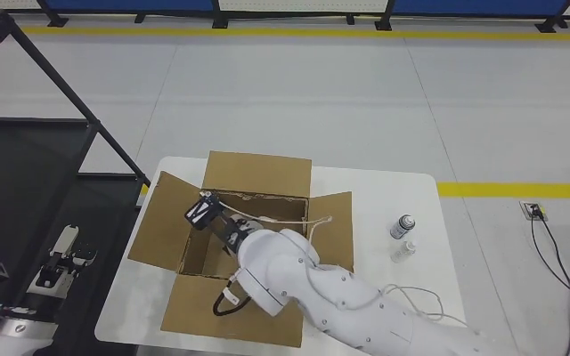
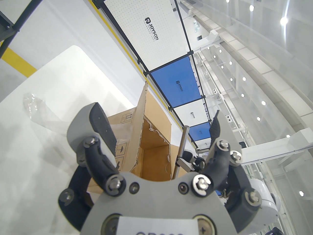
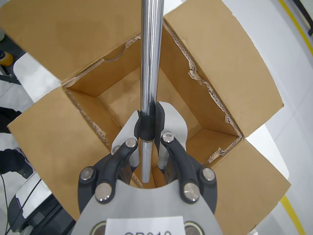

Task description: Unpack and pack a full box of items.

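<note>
On the white counter [image 1: 401, 200] the cardboard box [image 3: 61, 25] stands flaps spread, its visible floor bare. My right fingers [image 3: 160, 116] are clamped on a long chrome rod [image 3: 150, 37] over its mouth. Whether lifting out or loading, I judge the slick rod must next clear the torn flap edges. My left fingers [image 2: 100, 121] gape empty beside the box.

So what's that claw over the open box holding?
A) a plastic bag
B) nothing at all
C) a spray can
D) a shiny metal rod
D: the right wrist view shows the right gripper shut on a shiny metal rod, held over the open cardboard box.
</note>
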Robot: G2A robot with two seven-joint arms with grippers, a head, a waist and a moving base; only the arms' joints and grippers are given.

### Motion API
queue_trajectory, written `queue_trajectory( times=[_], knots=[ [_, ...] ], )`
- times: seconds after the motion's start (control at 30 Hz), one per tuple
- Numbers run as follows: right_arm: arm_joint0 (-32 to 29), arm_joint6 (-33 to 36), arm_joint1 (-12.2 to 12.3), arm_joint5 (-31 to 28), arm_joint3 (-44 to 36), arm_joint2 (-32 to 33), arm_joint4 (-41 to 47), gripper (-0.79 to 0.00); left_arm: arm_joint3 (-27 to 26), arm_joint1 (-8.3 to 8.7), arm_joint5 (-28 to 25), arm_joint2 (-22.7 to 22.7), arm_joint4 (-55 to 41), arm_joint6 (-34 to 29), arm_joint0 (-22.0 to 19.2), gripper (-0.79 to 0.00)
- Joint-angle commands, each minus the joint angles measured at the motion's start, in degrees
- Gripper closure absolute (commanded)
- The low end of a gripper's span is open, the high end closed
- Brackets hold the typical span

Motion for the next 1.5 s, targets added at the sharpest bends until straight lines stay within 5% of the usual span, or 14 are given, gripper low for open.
queue_trajectory(
  times=[0.0,0.23,0.5,0.87,0.9,0.93,1.03,1.47],
  knots=[
    [1.3,-1.6,-1.0,-1.7,5.8,-0.1,2.2,0.0,0.0,0.0,0.0,0.0,0.0,0.0,0.0,-0.785],
    [4.9,-7.6,-5.4,-7.8,25.0,-1.6,10.8,0.0,0.0,0.0,0.0,0.0,0.0,0.0,0.0,-0.785],
    [7.6,-11.6,-12.4,-8.3,43.2,-7.0,13.4,0.0,0.0,0.0,0.0,0.0,0.0,0.0,0.0,-0.785],
    [9.3,-15.9,-19.4,-12.7,59.0,-8.6,15.7,0.0,0.0,0.0,0.0,0.0,0.0,0.0,0.0,-0.785],
    [9.5,-16.0,-19.8,-13.1,60.0,-8.6,16.0,-0.157,0.0,0.0,0.0,0.0,0.0,0.0,0.0,-0.785],
    [9.6,-16.1,-20.2,-13.4,61.0,-8.5,16.2,-0.219,0.0,0.0,0.0,0.0,0.0,0.0,0.0,-0.785],
    [10.2,-16.5,-21.3,-14.4,63.8,-8.2,16.7,-0.296,0.0,0.0,0.0,0.0,0.0,0.0,0.0,-0.785],
    [11.9,-19.3,-24.0,-17.3,66.7,-7.0,16.8,-0.317,0.0,0.0,0.0,0.0,0.0,0.0,0.0,-0.785]
  ],
)
